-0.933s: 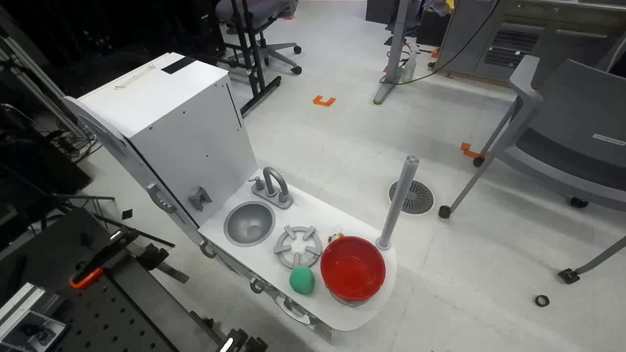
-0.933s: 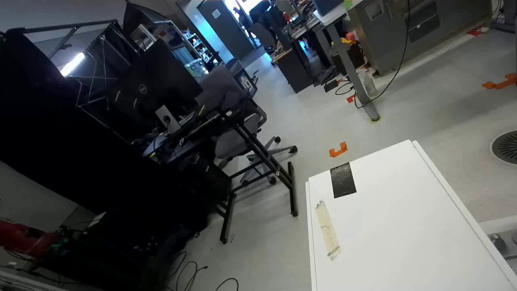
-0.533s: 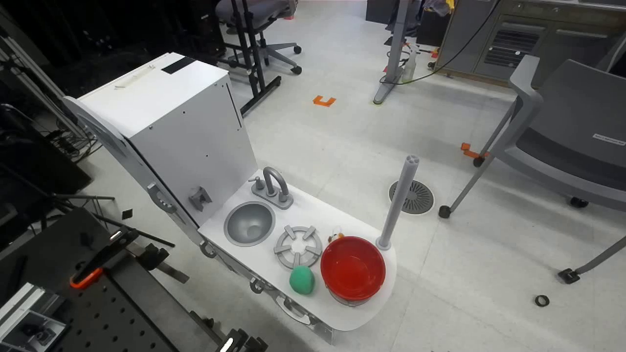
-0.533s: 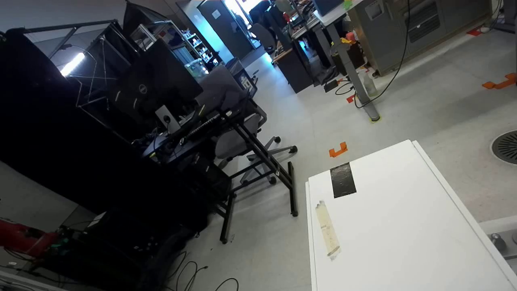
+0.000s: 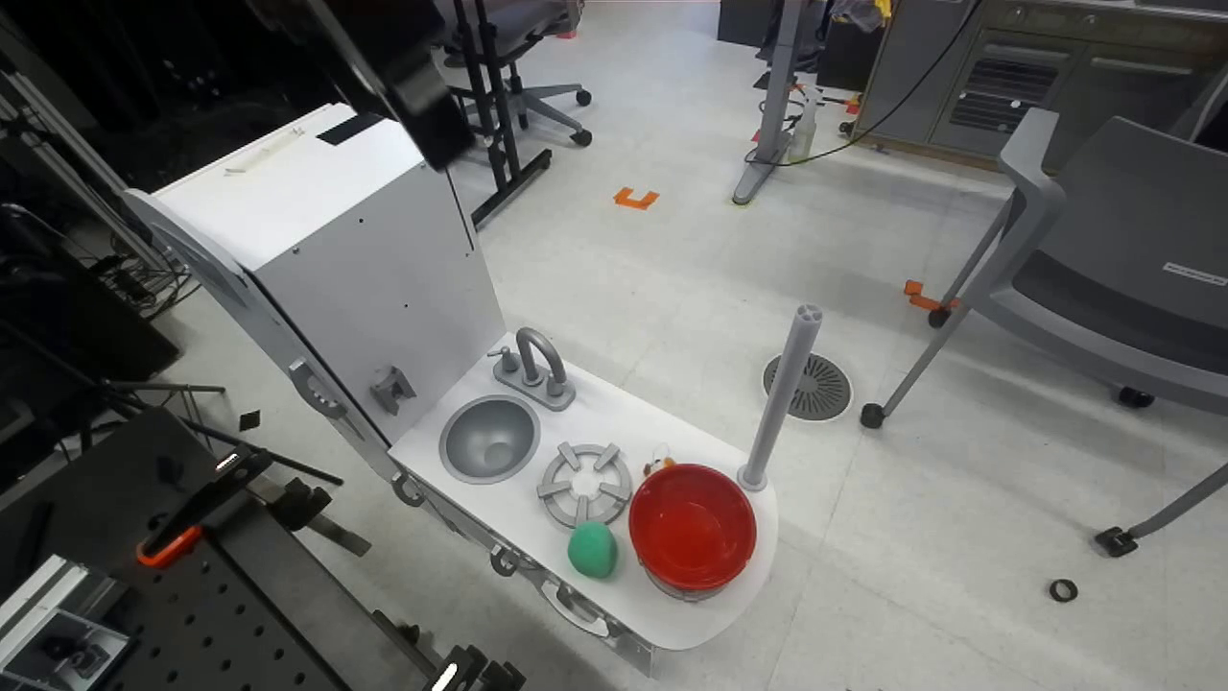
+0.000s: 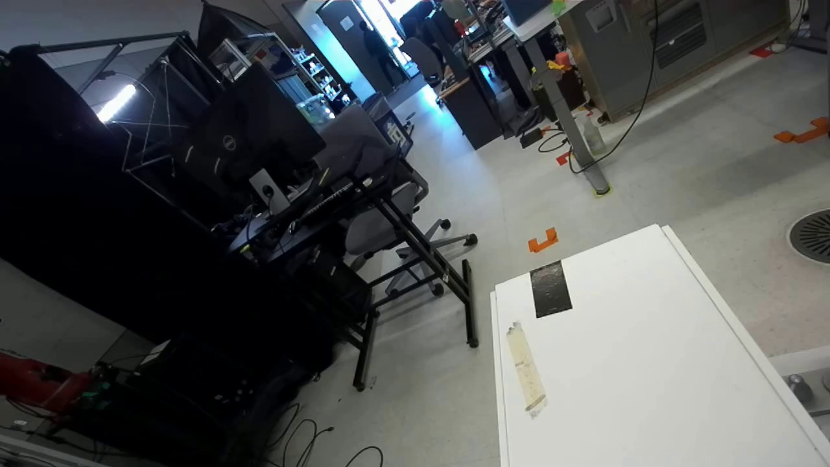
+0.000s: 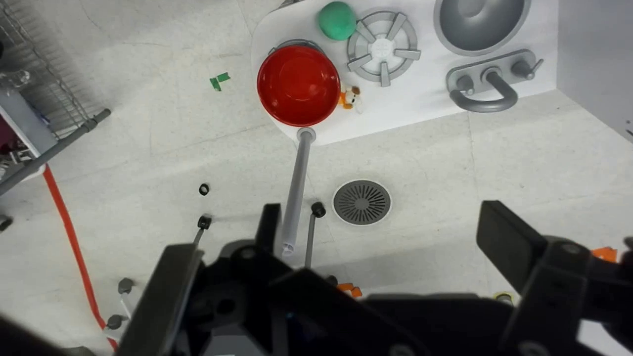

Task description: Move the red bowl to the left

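Note:
The red bowl (image 5: 693, 528) stands near the rounded end of the white play-kitchen counter in an exterior view. A thin grey rim shows beneath it. The bowl also shows in the upper middle of the wrist view (image 7: 298, 85). My gripper (image 7: 382, 222) is open in the wrist view, with floor, a drain and the end of a grey post showing between its fingers. It is apart from the bowl, high above the scene. A dark, blurred part of the arm or gripper shows at the top left of an exterior view, over the white cabinet (image 5: 374, 240).
A green ball (image 5: 593, 550) and a grey burner ring (image 5: 585, 486) sit beside the bowl. A small orange-and-white toy (image 7: 350, 97) touches or nearly touches it. A grey post (image 5: 782, 398) rises behind it. A grey basin (image 5: 490, 439) and faucet (image 5: 542, 355) are near the cabinet.
A dark part of the arm or gripper has come into an exterior view from the top left. The bowl and the things around it have not moved.

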### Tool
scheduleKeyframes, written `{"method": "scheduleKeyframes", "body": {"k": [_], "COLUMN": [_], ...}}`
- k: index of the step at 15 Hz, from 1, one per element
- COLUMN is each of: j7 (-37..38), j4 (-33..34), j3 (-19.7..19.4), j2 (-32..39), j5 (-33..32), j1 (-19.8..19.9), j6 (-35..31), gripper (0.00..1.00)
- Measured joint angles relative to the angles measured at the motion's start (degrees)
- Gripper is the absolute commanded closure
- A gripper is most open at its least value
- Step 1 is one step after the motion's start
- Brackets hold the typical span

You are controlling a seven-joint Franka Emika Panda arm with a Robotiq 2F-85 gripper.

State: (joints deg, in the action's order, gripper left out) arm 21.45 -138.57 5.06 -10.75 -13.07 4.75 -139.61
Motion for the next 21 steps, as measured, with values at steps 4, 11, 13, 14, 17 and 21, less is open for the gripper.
{"method": "scheduleKeyframes", "body": {"k": [4, 11, 13, 14, 17, 21], "j7": [4.3, 6.1, 6.6, 6.6, 8.1, 11.3], "j4": [4.3, 21.3, 27.5, 30.4, 40.0, 52.2], "j3": [-1.1, -9.0, -10.9, -11.4, -14.3, -17.3], "j2": [15.7, 43.4, 51.3, 55.0, 66.0, 78.1], "j5": [-7.1, -6.8, -6.0, -5.4, -3.1, 0.7], "j1": [0.3, -5.9, -7.9, -8.6, -11.7, -14.3], "j6": [-4.0, -4.4, -5.0, -5.4, -4.3, 1.7], "gripper": [0.0, 0.0, 0.0, 0.0, 0.0, 0.0]}}
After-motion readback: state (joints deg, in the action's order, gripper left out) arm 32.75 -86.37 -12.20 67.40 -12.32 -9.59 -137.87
